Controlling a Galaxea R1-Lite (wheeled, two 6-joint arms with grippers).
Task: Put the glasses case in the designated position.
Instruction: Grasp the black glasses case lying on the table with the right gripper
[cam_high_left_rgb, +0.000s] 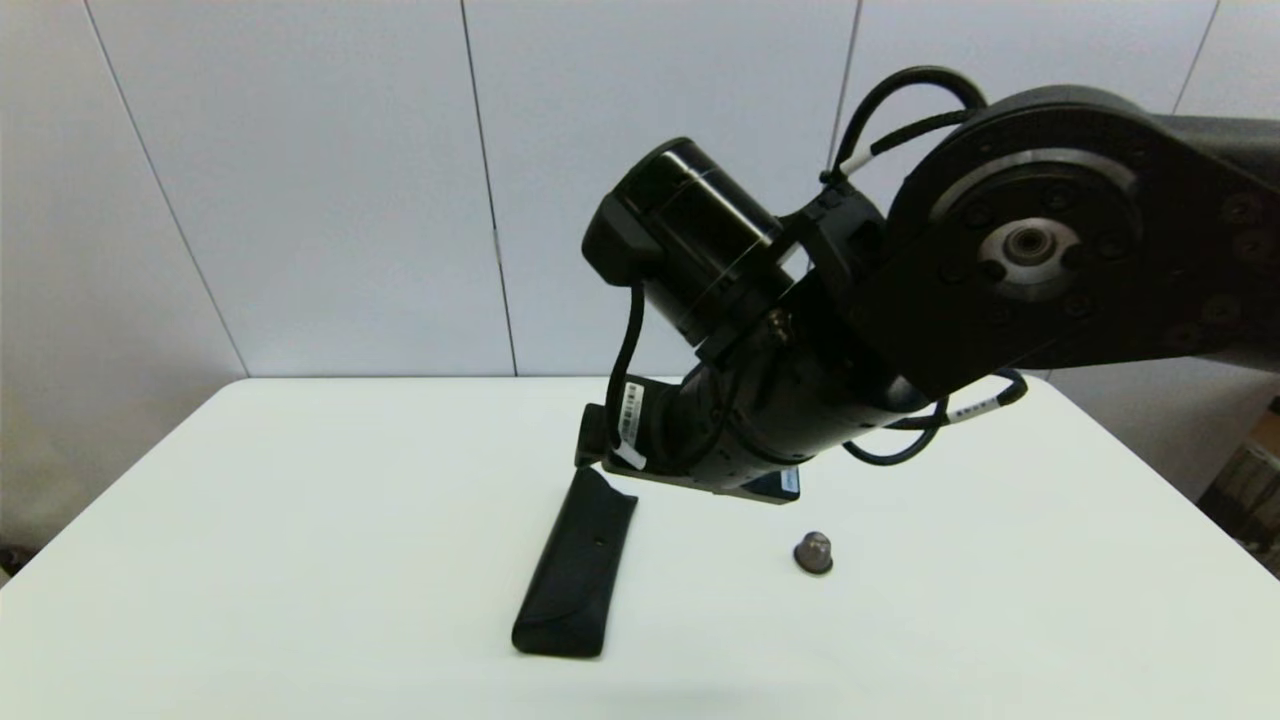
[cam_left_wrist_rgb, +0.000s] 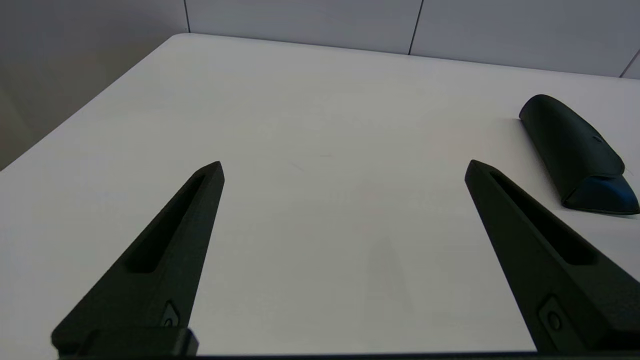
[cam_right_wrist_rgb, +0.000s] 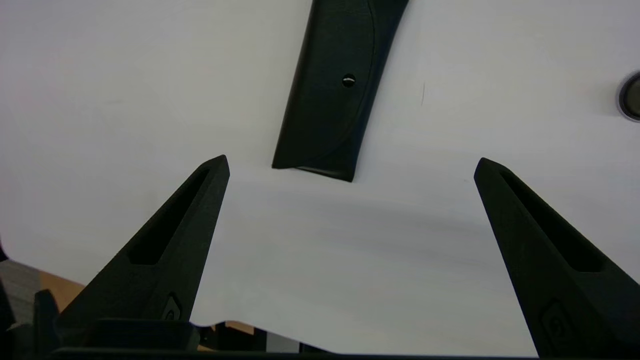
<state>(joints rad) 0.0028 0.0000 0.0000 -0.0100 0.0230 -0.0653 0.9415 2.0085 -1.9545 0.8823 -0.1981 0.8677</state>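
Right now, on the table:
Glasses case (cam_high_left_rgb: 578, 566): lying flat on the white table (cam_high_left_rgb: 300, 520), near its middle, nothing touching it.
Right gripper (cam_right_wrist_rgb: 350, 165): fingers spread wide, released, poised above the case's far end.
Left gripper (cam_left_wrist_rgb: 345, 167): splayed wide too, holding nothing, case off to one side.
Grey knob (cam_high_left_rgb: 813, 552): sitting apart from the case.

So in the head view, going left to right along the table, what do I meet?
glasses case → small grey knob. The right arm hangs above and behind both, overlapping them, so it has no clear place in the order.
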